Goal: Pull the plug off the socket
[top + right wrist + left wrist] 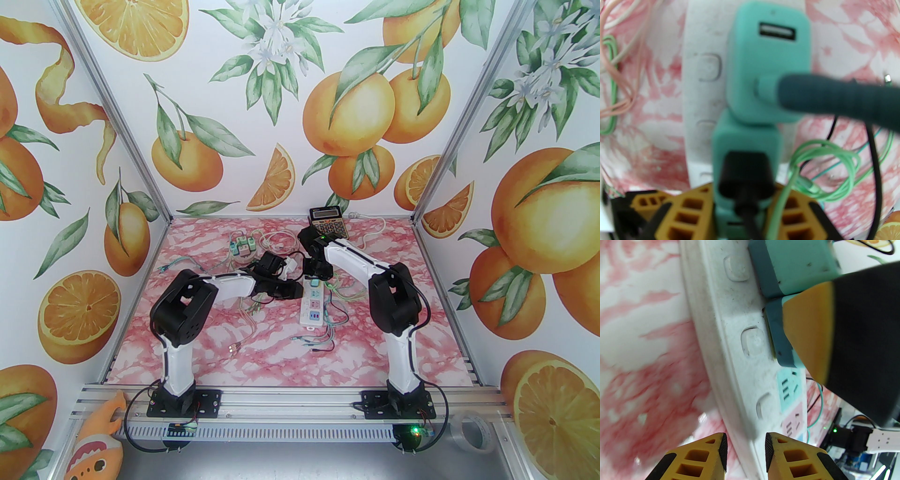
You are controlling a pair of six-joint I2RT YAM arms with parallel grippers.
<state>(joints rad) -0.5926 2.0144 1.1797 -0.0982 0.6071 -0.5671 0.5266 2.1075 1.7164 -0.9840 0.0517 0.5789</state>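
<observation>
right fingers (691, 211) clenched on plug (745, 140), plug between them | left fingers (698, 458) astride socket (731, 357), grip unclear

The right claw (740, 199) pinches a teal plug (745, 140) seated in the white power strip (700, 93); a second teal plug (768, 58) sits just beyond it.

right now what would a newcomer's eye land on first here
The loud orange-print walls surround a pink marble table. At its middle lies a white power strip, where the right gripper clamps a teal charger plug, and the left gripper sits at the strip's edge.
</observation>
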